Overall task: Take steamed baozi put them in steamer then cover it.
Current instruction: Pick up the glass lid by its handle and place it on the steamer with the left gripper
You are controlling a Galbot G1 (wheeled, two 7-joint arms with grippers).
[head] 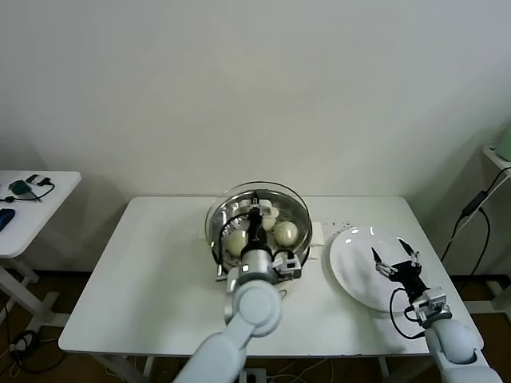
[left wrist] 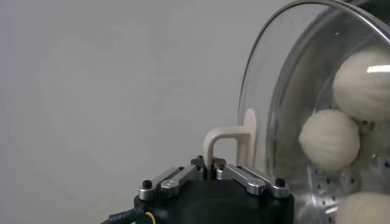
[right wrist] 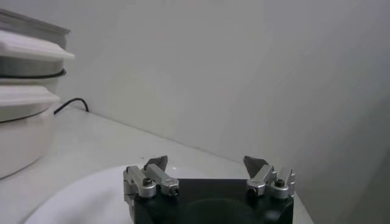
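Note:
The steel steamer stands on the white table with baozi inside. The clear glass cover sits over it. My left gripper is shut on the cover's cream handle at its centre. In the left wrist view the cover shows at a slant, with baozi behind the glass on the perforated tray. My right gripper is open and empty above the white plate. In the right wrist view its gripper hangs over the plate, with the steamer off to one side.
A flat white plate lies to the right of the steamer, also visible in the right wrist view. A small side table with items stands at far left. A black cable hangs at the right.

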